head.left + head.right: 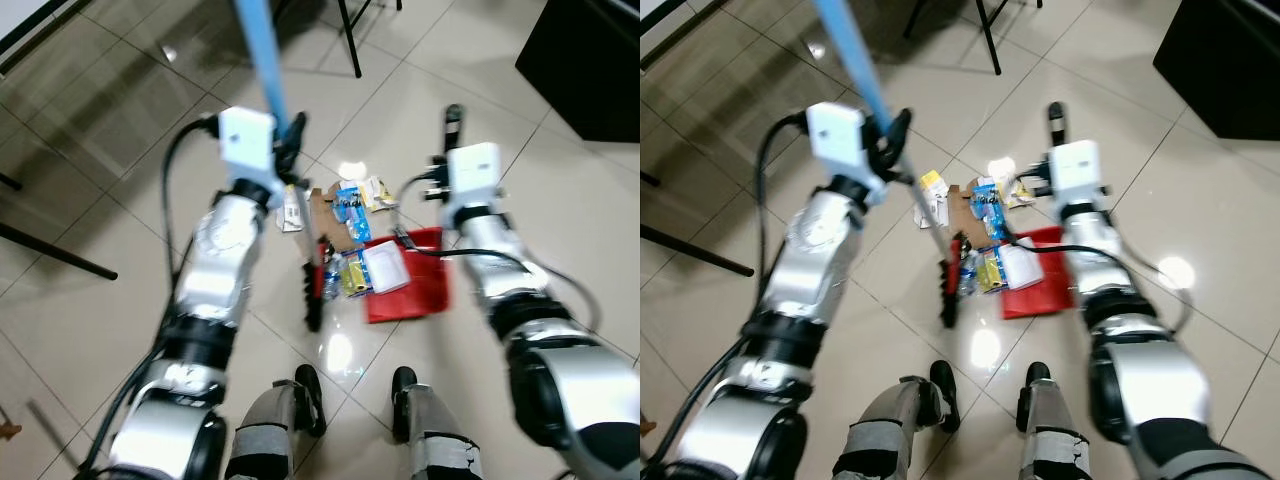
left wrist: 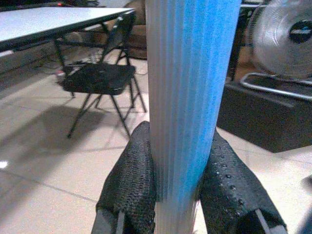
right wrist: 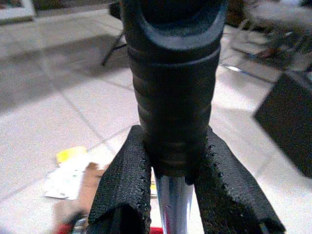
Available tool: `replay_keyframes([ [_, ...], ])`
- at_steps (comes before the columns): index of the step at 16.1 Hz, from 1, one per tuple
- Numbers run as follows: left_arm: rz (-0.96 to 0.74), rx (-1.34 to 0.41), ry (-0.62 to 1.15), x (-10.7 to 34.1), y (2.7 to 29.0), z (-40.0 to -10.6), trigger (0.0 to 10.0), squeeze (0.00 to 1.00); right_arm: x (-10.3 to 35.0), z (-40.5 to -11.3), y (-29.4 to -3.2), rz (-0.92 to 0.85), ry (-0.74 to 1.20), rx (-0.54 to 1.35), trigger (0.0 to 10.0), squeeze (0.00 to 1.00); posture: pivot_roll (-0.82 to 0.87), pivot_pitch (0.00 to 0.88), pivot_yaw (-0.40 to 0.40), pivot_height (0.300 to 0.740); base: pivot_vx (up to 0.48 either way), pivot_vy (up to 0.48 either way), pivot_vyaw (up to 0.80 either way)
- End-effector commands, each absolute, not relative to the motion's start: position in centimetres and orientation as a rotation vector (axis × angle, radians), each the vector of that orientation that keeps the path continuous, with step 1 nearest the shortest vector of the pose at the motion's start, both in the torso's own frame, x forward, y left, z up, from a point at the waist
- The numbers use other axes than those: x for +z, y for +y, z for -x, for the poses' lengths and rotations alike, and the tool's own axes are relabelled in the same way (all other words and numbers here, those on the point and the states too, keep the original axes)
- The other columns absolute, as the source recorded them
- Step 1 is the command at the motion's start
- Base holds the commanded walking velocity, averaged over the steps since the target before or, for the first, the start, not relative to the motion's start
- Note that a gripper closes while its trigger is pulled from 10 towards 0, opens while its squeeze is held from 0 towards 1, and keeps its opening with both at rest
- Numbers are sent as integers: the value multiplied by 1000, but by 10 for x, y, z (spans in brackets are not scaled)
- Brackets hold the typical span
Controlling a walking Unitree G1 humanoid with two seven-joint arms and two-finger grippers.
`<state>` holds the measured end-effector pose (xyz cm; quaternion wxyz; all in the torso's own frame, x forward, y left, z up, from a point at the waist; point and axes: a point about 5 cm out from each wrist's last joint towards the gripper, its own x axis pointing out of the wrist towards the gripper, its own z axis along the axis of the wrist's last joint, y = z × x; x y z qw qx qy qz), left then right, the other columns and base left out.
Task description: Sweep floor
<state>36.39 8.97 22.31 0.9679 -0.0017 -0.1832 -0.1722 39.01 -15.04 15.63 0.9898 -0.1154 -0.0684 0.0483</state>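
On the tiled floor [image 1: 130, 110] just ahead of my feet lies a heap of litter [image 1: 345, 215]: wrappers, a scrap of brown cardboard and small packets. Part of it already rests on the red dustpan [image 1: 415, 290], which sits to the right of the heap. A dark broom head [image 1: 312, 290] stands against the heap's left side.

My left pincer [image 2: 180, 180] is clamped on the ribbed blue broom handle [image 2: 190, 97], one textured pad pressed to each side of it. My left wrist view also shows a black folding chair [image 2: 100, 78], a white worktop [image 2: 53, 22] and a floor fan [image 2: 282, 36] behind the handle.

My right pincer [image 3: 173, 190] grips the dustpan's upright handle, its pads closing on the lower end of the black ribbed grip [image 3: 173, 97], where the chrome shaft begins. In the head views a black cabinet [image 1: 585, 65] stands at the far right.
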Motion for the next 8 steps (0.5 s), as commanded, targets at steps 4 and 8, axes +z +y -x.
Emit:
replay_keyframes([
  [4,62,-387,-418,240,65,-364,10000,0,131,-381,-114,108,-46,186,10000,0,76,405,171,740,0,0,0],
  [8,75,-412,-447,252,54,-362,10000,0,124,-378,-105,75,-21,183,10000,0,88,383,174,740,0,0,0],
])
